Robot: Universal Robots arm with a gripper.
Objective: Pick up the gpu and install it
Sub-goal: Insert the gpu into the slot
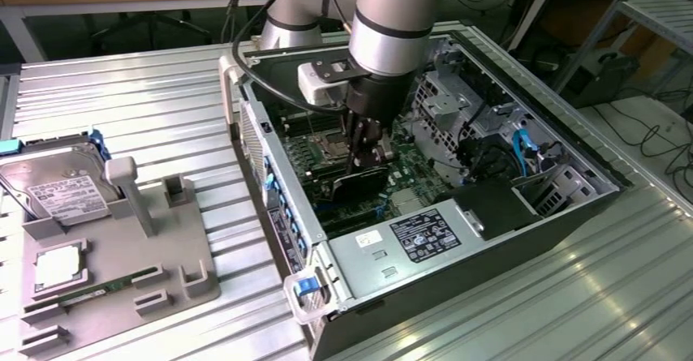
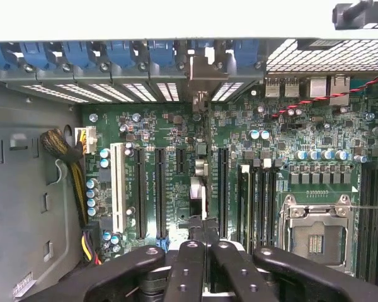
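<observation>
While the arm reaches down into the open computer case [image 1: 324, 239], the pincer [image 1: 366, 160] stands closed, its fingers [image 2: 190, 267] pressed together on the top edge of the gpu [image 1: 361, 184]. In the exterior view the card stands below the fingers as a dark flat plate, just above the motherboard [image 1: 417, 174]. In the wrist view the gpu [image 2: 202, 207] is seen edge-on as a thin strip running away from the fingers toward the rear slot brackets [image 2: 138, 56] with their blue clips.

Progress, judged: the pick-up is done, since the card is off the grey fixture tray [image 1: 162, 272] on the worktop [image 1: 130, 101] and is inside the case. Installation appears under way but not confirmed. The card's lower edge sits over the row of black expansion slots [image 2: 160, 189], between two of them as far as the wrist view shows; whether it is already seated in a slot cannot be told.

Orientation: the card stands on edge, its flat faces upright. Its long axis lies parallel to the expansion slots, one end pointing at the rear bracket wall of the case. The bracket end itself is not clear.

Elsewhere: hard drive [image 1: 60, 191] rests on the tray, well apart from the case.
</observation>
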